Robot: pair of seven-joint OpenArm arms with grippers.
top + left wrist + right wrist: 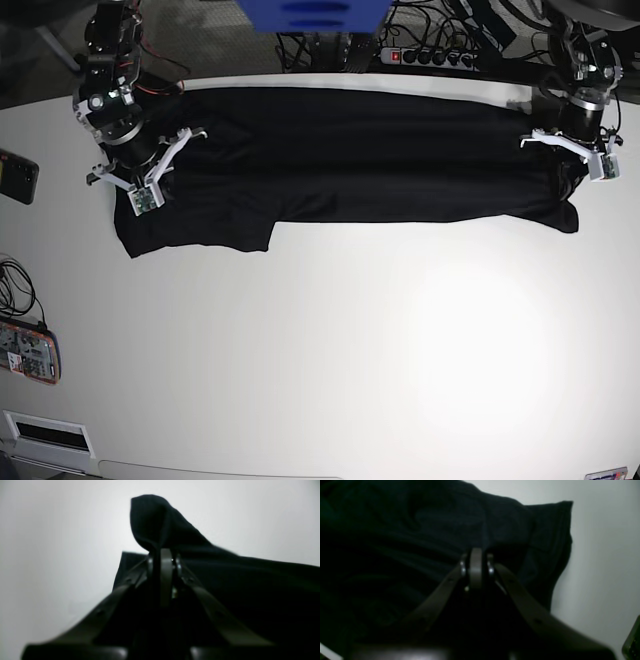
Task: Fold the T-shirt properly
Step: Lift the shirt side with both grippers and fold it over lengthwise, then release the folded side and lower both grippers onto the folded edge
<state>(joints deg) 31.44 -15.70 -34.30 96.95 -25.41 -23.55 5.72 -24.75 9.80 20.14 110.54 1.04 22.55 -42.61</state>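
Observation:
The black T-shirt (350,160) lies stretched in a long band across the back of the white table (350,350). At the band's right end in the base view, my left gripper (568,168) is pressed into the cloth. The left wrist view shows the left gripper (163,552) shut on the T-shirt (250,585), a pinched fold standing up above the fingertips. My right gripper (140,190) is at the band's left end. Seen from the right wrist, the right gripper (476,551) is shut on the T-shirt (420,530), near a bunched corner.
A dark phone (18,175) and a red-edged device (28,350) lie at the table's left edge, with cables (12,280) between them. Behind the table are a power strip (430,57) and a blue object (315,12).

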